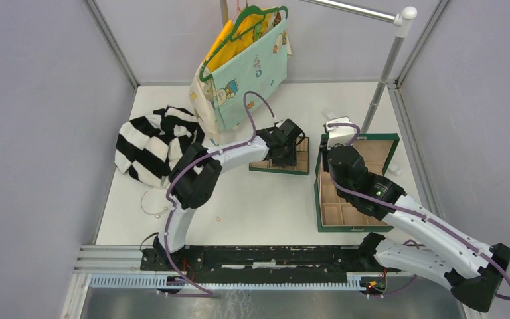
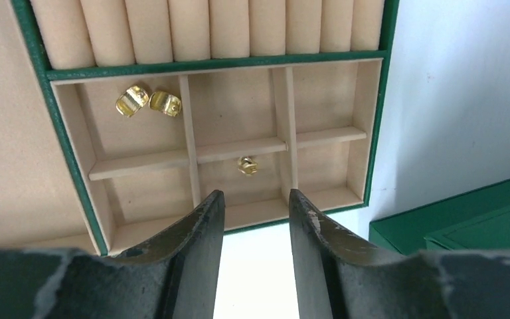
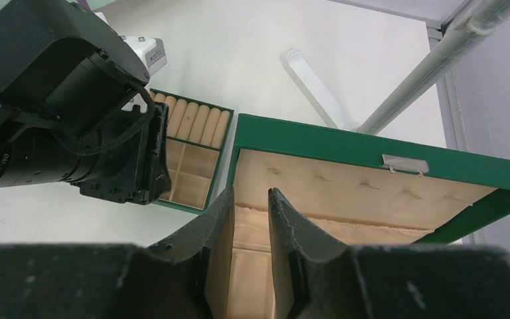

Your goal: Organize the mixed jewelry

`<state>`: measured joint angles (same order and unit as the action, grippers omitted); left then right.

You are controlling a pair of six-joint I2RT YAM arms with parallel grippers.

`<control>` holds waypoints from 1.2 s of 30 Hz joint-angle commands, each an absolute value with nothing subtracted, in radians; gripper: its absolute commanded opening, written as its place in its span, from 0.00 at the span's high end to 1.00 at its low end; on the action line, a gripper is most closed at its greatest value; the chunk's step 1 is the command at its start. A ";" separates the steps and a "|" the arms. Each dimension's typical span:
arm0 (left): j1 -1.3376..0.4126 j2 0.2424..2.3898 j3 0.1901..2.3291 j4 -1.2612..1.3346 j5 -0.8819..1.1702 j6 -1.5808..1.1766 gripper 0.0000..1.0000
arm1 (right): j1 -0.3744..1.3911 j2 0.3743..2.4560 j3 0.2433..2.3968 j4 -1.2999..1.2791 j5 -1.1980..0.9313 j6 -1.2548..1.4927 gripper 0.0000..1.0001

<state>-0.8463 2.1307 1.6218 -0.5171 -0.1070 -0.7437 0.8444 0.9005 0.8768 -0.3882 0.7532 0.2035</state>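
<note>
Gold jewelry point(image 2: 149, 101) in tray point(image 2: 232, 149), left end effector point(image 2: 252, 206) open, empty.

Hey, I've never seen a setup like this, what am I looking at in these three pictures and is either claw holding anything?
These are two robot arms bolted to the near edge of a white table. The overhead picture shows both arms from above; the other two come from cameras on each wrist, looking past the arm's own two fingers.

The left gripper hangs open and empty over a small green tray with tan compartments. Three gold pieces lie inside: two in one compartment, one in the middle. The right gripper is over the green jewelry box, its fingers a narrow gap apart with nothing visible between them.

Also on the table: a striped garment, a thin pale chain and a tiny bead. Clothes hang on a rack at the back.
</note>
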 commanded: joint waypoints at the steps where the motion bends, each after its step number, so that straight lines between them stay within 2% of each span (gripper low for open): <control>1: -0.870 2.009 1.609 -0.479 -0.153 -0.711 0.52 | 0.846 0.897 0.882 -0.394 0.789 0.211 0.69; 5: -0.900 1.847 1.482 -0.480 -0.190 -0.696 0.53 | 0.847 0.901 0.873 -0.379 0.789 0.213 0.69; 9: -0.905 1.656 1.250 -0.500 -0.247 -0.742 0.53 | 0.847 0.922 0.861 -0.347 0.776 0.205 0.69; 14: -0.905 1.438 0.997 -0.691 -0.399 -0.866 0.51 | 0.847 0.964 0.853 -0.300 0.733 0.199 0.69; 19: -0.905 1.269 0.878 -0.902 -0.498 -1.014 0.51 | 0.847 1.006 0.853 -0.263 0.693 0.195 0.69; 24: -0.903 1.223 0.811 -1.023 -0.518 -1.132 0.51 | 0.847 1.032 0.861 -0.245 0.662 0.198 0.69; 29: -0.903 1.233 0.686 -0.879 -0.403 -1.096 0.52 | 0.847 1.044 0.862 -0.235 0.644 0.199 0.69; 36: -0.900 1.238 0.648 -0.807 -0.384 -1.089 0.58 | 0.848 1.050 0.866 -0.234 0.630 0.203 0.69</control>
